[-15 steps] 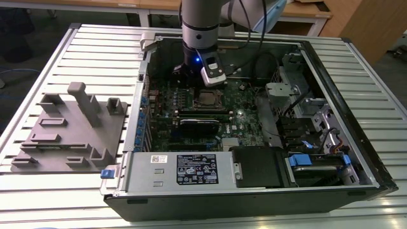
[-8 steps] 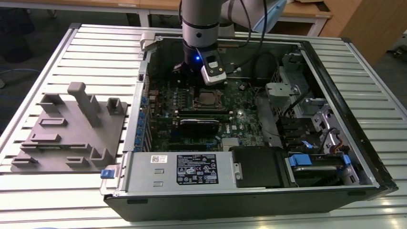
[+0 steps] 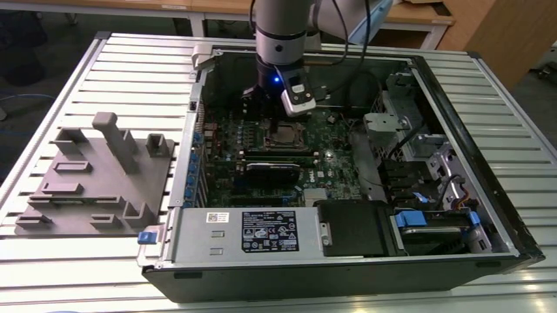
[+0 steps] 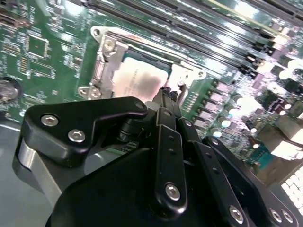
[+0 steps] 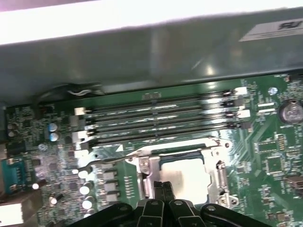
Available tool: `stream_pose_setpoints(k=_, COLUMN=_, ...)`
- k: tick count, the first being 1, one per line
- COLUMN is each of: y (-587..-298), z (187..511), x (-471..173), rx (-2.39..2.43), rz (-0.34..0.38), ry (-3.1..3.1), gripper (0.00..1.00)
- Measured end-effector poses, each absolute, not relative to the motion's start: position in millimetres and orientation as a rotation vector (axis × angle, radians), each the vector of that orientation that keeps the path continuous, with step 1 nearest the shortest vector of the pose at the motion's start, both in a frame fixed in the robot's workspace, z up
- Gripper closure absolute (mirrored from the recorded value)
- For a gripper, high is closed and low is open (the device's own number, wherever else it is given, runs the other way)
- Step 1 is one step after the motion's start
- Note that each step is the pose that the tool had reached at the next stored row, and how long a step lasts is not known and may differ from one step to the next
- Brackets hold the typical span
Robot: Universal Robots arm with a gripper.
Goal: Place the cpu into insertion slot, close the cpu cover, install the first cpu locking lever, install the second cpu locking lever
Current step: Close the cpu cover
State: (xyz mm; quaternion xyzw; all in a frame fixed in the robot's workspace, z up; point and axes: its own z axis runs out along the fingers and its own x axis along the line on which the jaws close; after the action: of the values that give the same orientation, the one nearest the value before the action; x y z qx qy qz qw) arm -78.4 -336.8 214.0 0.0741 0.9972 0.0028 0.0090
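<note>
Open computer case (image 3: 348,274) on a slatted metal worktop (image 3: 87,72), with wooden desks (image 3: 418,16) beyond its far edge.
One arm reaches into the case. Its tool (image 4: 168,92), fingertips pressed together, sits at the rim of the one cpu cover (image 4: 106,66), which lies flat around the one cpu (image 4: 137,81) in the insertion slot (image 5: 189,152) on the green motherboard (image 3: 252,127). Four long memory slots (image 5: 161,124) run beside the socket. One grey moulded fixture (image 3: 96,176) stands on the worktop, by the case on the exterior view's left.
</note>
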Motion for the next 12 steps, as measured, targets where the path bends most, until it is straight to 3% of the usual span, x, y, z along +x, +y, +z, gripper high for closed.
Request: stream_pose_setpoints(k=12, y=-337, z=214, x=-61, rx=0.230, rz=0.009, ry=3.113, gripper=0.90)
